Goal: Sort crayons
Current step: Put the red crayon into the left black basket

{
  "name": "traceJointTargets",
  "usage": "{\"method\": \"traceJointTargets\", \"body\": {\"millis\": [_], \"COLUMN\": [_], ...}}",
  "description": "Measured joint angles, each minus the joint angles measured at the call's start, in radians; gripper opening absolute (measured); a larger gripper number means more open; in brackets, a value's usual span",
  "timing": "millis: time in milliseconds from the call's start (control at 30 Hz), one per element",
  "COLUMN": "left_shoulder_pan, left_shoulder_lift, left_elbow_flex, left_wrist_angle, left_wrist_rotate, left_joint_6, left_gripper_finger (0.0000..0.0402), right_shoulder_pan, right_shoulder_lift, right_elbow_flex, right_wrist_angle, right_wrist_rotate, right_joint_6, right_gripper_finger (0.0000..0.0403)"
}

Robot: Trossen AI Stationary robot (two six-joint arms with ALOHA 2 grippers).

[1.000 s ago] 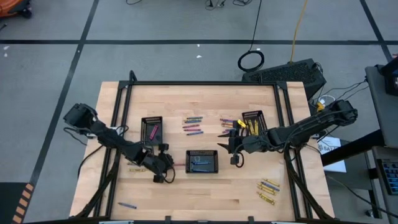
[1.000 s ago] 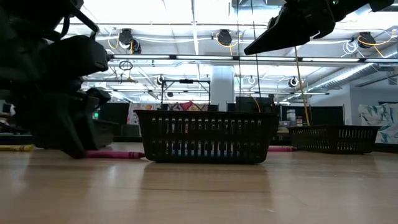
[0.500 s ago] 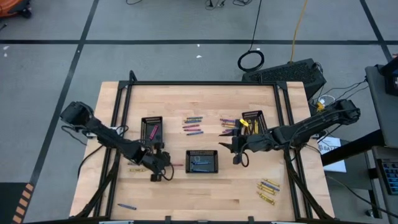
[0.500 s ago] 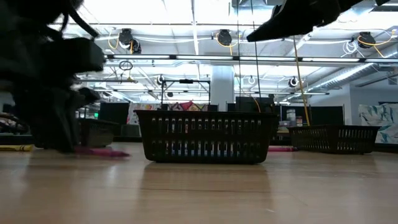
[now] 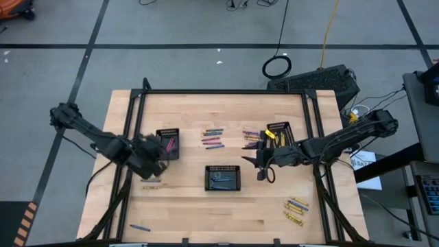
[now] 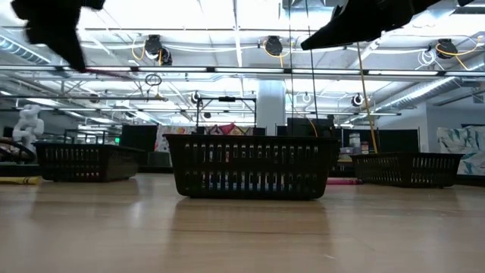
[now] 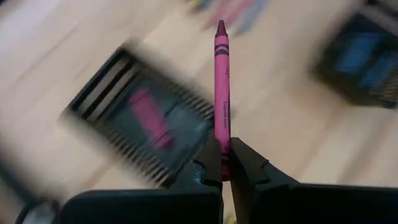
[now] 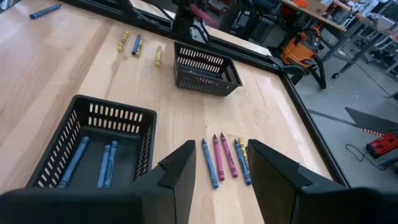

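My left gripper [image 5: 155, 155] is shut on a pink crayon [image 7: 221, 81], high above the table beside the left black tray [image 5: 168, 143], which holds another pink crayon [image 7: 151, 117]. In the low view it is at the upper left [image 6: 59, 30]. My right gripper [image 8: 221, 171] is open and empty, above the table between the middle tray [image 5: 223, 177], which holds blue crayons [image 8: 102, 163], and the right tray [image 5: 278, 133], which holds yellow ones. Loose crayons [image 8: 222, 159] lie on the wood just ahead of its fingers. My left gripper pinches the pink crayon by its blunt end [image 7: 222, 163] between its two fingertips. The crayon sticks straight out past the fingers, in line with them, its pointed tip [image 7: 220, 26] away from the gripper. It is lifted clear of the table, over the left tray's edge.
Loose crayons lie in two groups at the middle far side [image 5: 212, 139] and beside the right tray [image 5: 252, 137]. Yellow ones lie near the right front [image 5: 295, 209] and at the left [image 5: 151, 185]. A blue one lies at the near left [image 5: 140, 227].
My left gripper has risen from the table beside the middle tray and gone toward the table's far left, to the left tray. The pink crayon, which lay on the wood, first slid along it and now is lifted clear in the gripper.
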Motion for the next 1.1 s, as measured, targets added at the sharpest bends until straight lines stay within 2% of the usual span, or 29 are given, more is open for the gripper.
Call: {"method": "traceJointTargets", "body": {"millis": [100, 300, 500, 733, 900, 1100], "left_shoulder_pan": [0.04, 0.17, 0.328, 0.486, 0.56, 0.622], "left_shoulder_lift": [-0.002, 0.038, 0.131, 0.249, 0.314, 0.34], "left_elbow_flex": [-0.023, -0.069, -0.082, -0.082, -0.082, -0.082], "left_wrist_angle": [-0.097, -0.057, -0.054, 0.016, 0.039, 0.079], "left_wrist_rotate": [0.076, 0.167, 0.254, 0.333, 0.341, 0.355], "left_joint_6": [-0.115, -0.105, -0.001, 0.212, 0.305, 0.401], "left_gripper_finger": [0.0002, 0.0002, 0.0002, 0.0006, 0.0039, 0.0106], "right_shoulder_pan": [0.0, -0.004, -0.008, -0.008, -0.008, -0.008], "right_shoulder_lift": [0.006, 0.015, 0.019, 0.019, 0.019, 0.019], "right_elbow_flex": [0.0, 0.0, 0.0, 0.0, 0.0, 0.0], "right_wrist_angle": [-0.003, 0.019, 0.028, 0.029, 0.027, 0.01], "right_wrist_rotate": [-0.001, -0.001, -0.001, -0.001, -0.001, -0.002], "right_joint_6": [0.003, -0.001, -0.004, -0.004, -0.006, -0.002], "right_gripper_finger": [0.013, 0.013, 0.013, 0.013, 0.013, 0.013]}}
